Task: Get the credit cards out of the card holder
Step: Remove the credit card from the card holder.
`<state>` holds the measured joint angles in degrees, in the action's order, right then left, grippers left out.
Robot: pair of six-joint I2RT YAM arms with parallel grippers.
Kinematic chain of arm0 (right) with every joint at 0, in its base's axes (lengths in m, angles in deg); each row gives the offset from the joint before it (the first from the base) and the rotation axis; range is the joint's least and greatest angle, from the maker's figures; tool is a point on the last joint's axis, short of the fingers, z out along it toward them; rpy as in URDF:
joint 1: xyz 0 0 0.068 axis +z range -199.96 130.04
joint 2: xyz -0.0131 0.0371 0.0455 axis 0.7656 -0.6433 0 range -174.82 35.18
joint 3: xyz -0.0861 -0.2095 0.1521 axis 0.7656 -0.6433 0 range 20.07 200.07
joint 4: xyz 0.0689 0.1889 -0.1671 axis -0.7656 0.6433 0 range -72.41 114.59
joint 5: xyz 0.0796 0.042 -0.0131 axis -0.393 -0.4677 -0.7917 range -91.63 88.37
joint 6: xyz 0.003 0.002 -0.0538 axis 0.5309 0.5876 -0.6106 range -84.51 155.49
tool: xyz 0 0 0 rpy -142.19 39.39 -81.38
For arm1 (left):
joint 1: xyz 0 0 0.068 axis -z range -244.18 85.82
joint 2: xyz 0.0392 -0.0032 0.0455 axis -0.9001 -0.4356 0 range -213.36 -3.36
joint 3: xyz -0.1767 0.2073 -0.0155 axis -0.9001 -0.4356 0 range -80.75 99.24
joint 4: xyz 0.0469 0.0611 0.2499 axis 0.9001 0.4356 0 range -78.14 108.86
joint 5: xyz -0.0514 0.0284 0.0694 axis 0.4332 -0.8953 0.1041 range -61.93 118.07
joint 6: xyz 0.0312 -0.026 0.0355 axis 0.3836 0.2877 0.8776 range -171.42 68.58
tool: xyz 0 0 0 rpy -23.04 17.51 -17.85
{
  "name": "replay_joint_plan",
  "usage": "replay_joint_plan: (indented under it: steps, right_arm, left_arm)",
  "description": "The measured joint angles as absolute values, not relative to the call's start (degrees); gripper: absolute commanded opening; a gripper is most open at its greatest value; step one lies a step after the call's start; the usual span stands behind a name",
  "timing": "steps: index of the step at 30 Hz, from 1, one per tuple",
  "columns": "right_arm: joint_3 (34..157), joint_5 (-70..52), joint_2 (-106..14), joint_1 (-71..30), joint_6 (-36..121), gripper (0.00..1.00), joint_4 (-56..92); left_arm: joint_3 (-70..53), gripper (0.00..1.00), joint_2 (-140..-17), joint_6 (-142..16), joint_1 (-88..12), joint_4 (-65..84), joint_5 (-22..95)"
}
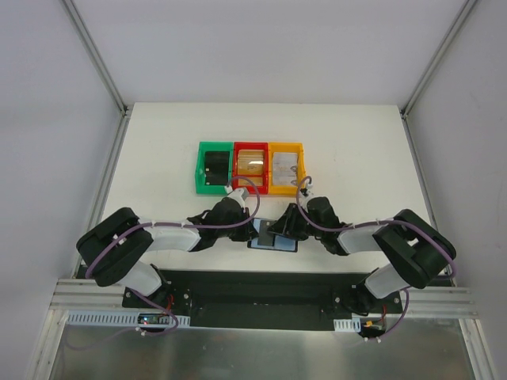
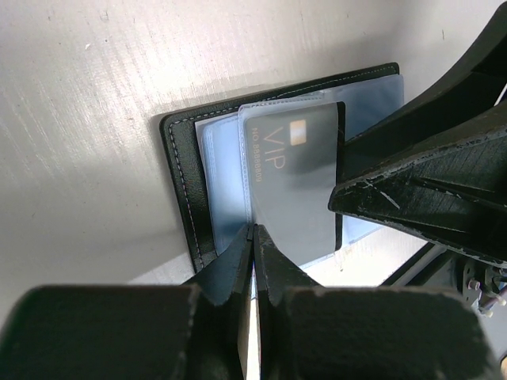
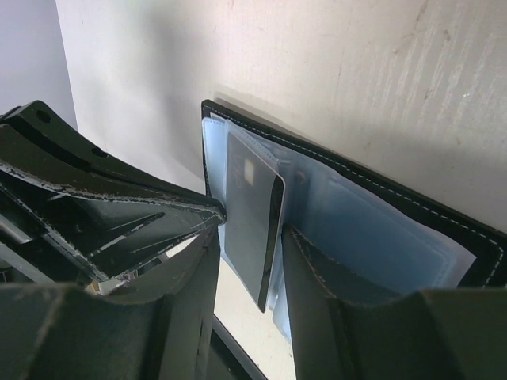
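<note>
we see the flat black-edged card holder (image 2: pixel 181 182) lying open on the white table (image 2: pixel 95 119), left gripper (image 2: pixel 253 233) clenched on a clear plastic sleeve (image 2: pixel 246 150) holding a dark grey vip card (image 2: pixel 297 182), right gripper (image 3: pixel 252 237) released astride it.

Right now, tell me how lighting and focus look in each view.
Top external: even light, sharp, though both arms hide most of the card holder. Left wrist: lettering on the dark card is legible, the clear sleeve shows sheen, the left gripper is blurred and black. Right wrist: holder stitching crisp, the right gripper underexposed, soft shadow on the table.
</note>
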<state>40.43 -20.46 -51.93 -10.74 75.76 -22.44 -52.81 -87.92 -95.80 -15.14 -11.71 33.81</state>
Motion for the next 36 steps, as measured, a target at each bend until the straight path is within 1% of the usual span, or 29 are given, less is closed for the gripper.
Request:
replay_joint_plan:
  steps: [10, 30, 32, 36]
  right_arm:
    - [39.33, -21.58, -49.29, -11.31, 75.39, 0.4, -22.2]
    - [37.72, -23.22, -48.68, -11.61, 75.52, 0.4, -23.56]
    - [37.72, -23.52, -48.68, -11.64, 75.56, 0.39, -24.17]
    - [37.72, -23.63, -48.68, -11.64, 75.89, 0.32, -25.04]
  left_arm:
    - [-52.81, 0.0, -88.55, -96.04, -15.14, -12.74, 33.79]
    - [-52.81, 0.0, -88.83, -97.11, -15.14, -13.02, 33.81]
    - [-52.81, 0.0, -88.88, -97.11, -15.14, -13.13, 33.81]
    - [-52.81, 0.0, -88.88, -97.11, -15.14, -13.16, 33.81]
